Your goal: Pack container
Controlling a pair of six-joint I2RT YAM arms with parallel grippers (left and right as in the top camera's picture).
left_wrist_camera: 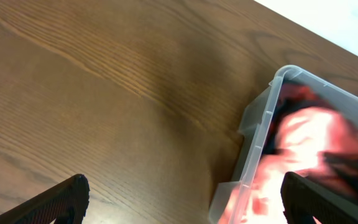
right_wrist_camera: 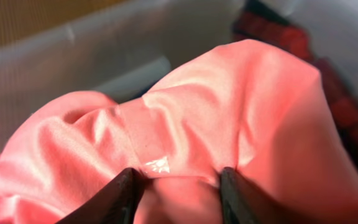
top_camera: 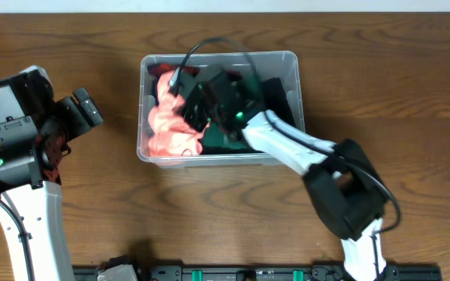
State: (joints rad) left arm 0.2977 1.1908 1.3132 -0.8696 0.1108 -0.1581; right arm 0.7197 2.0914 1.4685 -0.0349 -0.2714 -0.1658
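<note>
Right gripper (right_wrist_camera: 176,190): seen from the right wrist, its two dark fingers (right_wrist_camera: 114,199) open around a raised fold of the pink cloth (right_wrist_camera: 229,106), with glossy fabric bunched between and around them. The overhead view places this gripper (top_camera: 198,105) inside the container (top_camera: 283,55), over its left half, with the arm reaching in across the near right corner.

Pink cloth (top_camera: 170,125): heaped against the container's left wall. Dark garments (top_camera: 276,94) fill the right half, and a red-and-dark piece (right_wrist_camera: 272,31) lies towards the far corner.

Container: stands on the table (top_camera: 381,94) at centre, open-topped and upright.

Left gripper (top_camera: 84,109): held over bare table, well apart from the container's left wall. In the left wrist view its fingers (left_wrist_camera: 48,202) are spread wide with nothing between them.

Step in hand (judged): settling the pink cloth into the container, with the pinch already being let go.

Next move (judged): press the fold down among the other garments, part the fingers fully, then lift straight up so that no fabric trails out over the rim. Whether the heap rises above the rim cannot be told from these views. If it does, a further downward push would be called for.
</note>
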